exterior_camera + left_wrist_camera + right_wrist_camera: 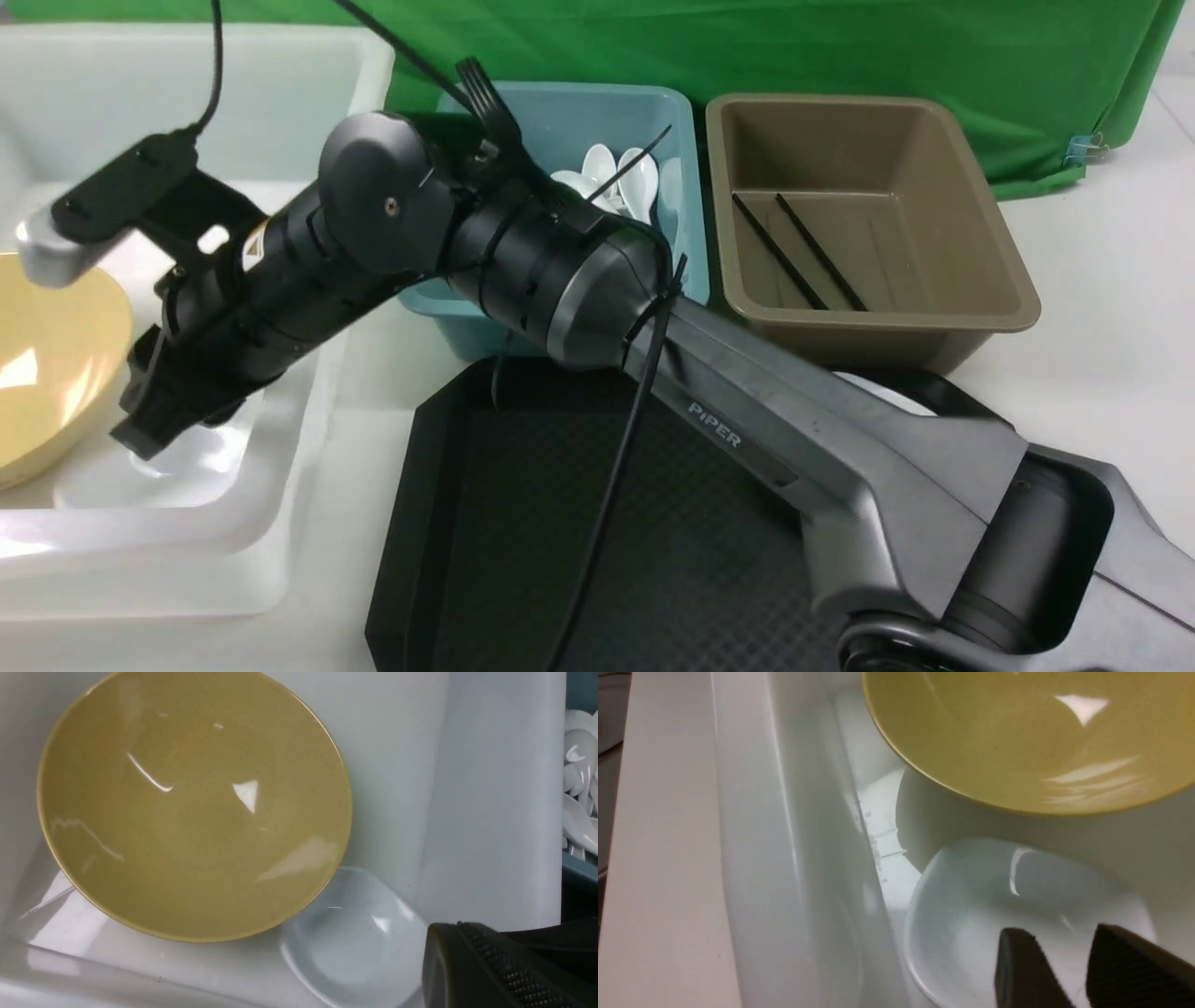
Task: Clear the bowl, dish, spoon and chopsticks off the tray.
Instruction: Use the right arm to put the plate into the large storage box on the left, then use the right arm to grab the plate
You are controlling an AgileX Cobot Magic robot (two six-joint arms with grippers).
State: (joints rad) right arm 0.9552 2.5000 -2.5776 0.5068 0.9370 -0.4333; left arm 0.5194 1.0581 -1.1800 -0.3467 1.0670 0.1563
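R fingers (1020, 970) narrowly apart, nothing btwn them, over the white dish (971, 914); can't tell if tips touch it. Dish lies in white tub (784, 858), partly under bowl (1017, 742) rim. L fingers (486, 966) closed, empty. Chopsticks (777, 252) in brown tub (980, 280).

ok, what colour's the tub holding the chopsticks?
The tub is brown; chopsticks black. Front view shows it best.

I note a white table (1111, 280) carrying four items directly: a white tub (280, 532) on the left, a teal tub (689, 187) and a brown tub (1018, 313) side by side behind, and the black tray (523, 523) nearest.
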